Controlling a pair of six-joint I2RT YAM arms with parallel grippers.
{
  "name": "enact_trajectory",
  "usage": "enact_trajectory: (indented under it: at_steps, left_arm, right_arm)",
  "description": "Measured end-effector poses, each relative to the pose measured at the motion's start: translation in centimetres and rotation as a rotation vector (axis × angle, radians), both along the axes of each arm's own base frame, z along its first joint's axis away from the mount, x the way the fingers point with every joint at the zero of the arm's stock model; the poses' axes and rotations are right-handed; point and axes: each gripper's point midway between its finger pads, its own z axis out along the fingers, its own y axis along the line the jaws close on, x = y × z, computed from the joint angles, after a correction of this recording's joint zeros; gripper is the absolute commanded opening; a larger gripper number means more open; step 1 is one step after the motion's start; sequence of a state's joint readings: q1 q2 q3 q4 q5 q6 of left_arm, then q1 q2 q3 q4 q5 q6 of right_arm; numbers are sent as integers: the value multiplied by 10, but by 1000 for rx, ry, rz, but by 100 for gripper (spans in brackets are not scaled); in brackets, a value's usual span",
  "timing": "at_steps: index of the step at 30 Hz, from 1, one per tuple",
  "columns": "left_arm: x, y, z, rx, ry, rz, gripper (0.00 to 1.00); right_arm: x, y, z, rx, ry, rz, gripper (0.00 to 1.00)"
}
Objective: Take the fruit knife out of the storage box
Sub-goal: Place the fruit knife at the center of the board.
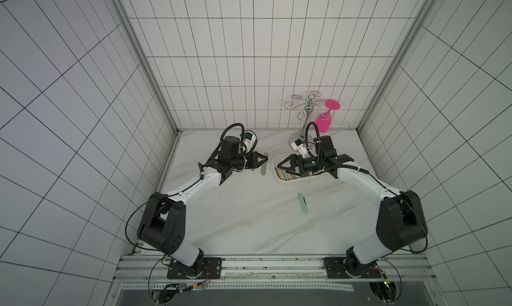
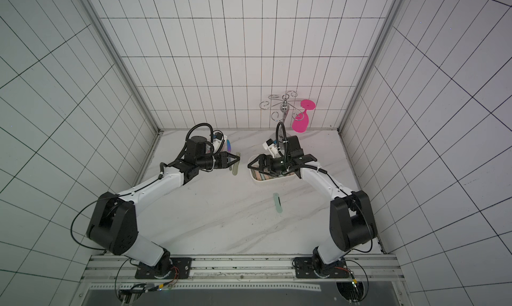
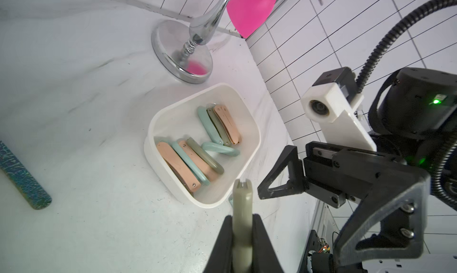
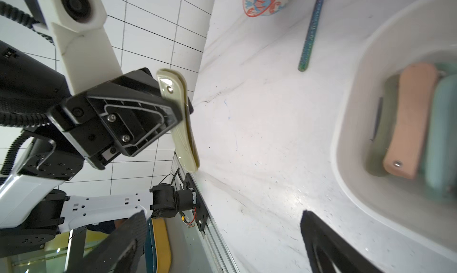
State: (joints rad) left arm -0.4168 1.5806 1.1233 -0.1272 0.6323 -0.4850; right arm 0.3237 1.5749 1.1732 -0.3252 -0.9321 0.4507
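Right, the fruit knife (image 3: pixel 242 210), folded and olive-beige, is out of the storage box (image 3: pixel 158 170). It is pinched crosswise in my left end effector (image 1: pixel 266 160), whose jaws are closed tight on the handle. I hold it over the tabletop (image 1: pixel 235 207), just beside the box's left end and not touching it. The left arm reaches forward with its elbow raised and its forearm angled inward toward the box. More folded knives (image 3: pixel 178 165) lie inside the box. My right arm mirrors that pose, its end effector (image 4: pixel 222 218) over the box with jaws spread wide, gripping nothing. A mint knife (image 1: pixel 302 203) lies on the tabletop nearer to me.
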Motion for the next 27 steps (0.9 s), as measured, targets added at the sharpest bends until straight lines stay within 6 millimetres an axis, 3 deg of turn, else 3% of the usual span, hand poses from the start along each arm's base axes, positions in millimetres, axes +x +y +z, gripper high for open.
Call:
enact_trajectory:
  at_steps: [3, 5, 8, 12, 19, 27]
  left_arm:
    - [8, 1, -29, 104, 36, 7, 0]
    - [8, 0, -59, 177, 83, 4, 0]
    - [3, 0, -103, 265, 168, -3, 0]
    - [-3, 2, -143, 351, 240, 2, 0]
    - [3, 4, -166, 382, 271, 46, 0]
    - [15, 2, -173, 350, 283, 108, 0]
  right_arm:
    - [8, -15, -5, -83, -3, -41, 99]
    - [16, -21, -9, -147, -11, -62, 99]
    - [28, -28, -18, -233, -14, -90, 98]
    - [34, -40, -36, -335, 4, -120, 99]
    - [42, -52, -58, -440, 29, -149, 98]
    - [45, -58, -70, -505, 39, -158, 98]
